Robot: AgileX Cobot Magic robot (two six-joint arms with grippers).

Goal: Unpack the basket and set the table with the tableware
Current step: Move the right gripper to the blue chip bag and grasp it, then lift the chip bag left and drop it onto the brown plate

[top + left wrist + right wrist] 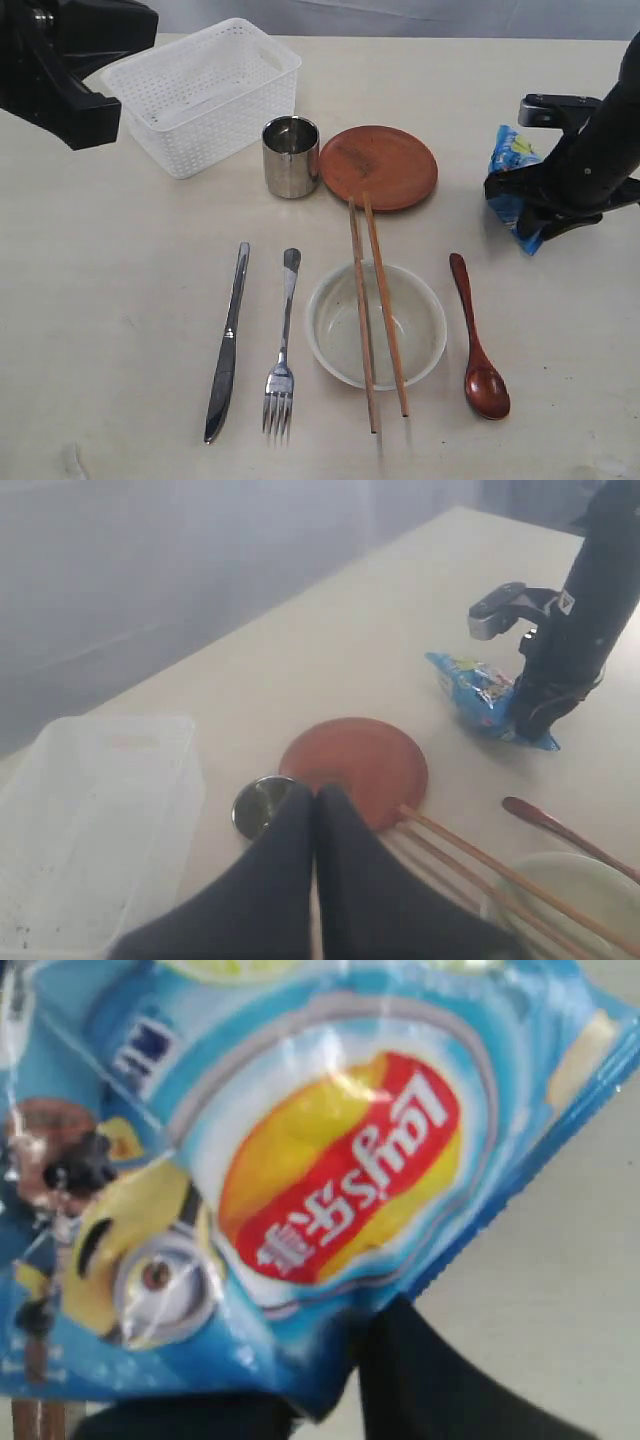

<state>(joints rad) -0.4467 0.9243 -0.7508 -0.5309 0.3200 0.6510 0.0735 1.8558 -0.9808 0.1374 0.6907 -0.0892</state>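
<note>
The white basket [200,90] stands at the back left with nothing inside. On the table [120,280] lie a steel knife [228,340], a fork [283,345], a cream bowl [420,345] with two chopsticks [375,310] across it, and a dark wooden spoon [478,340]. Behind them stand a steel cup [290,155] and a brown saucer [378,167]. My left gripper [316,800] is shut and holds nothing, high up beside the basket. My right gripper [330,1400] is shut on a corner of the blue snack bag [330,1160] at the right edge [512,185].
The left arm [60,60] hangs over the back left corner beside the basket. The right arm [590,150] reaches in from the right, past the spoon. Bare tabletop lies left of the knife and along the front edge.
</note>
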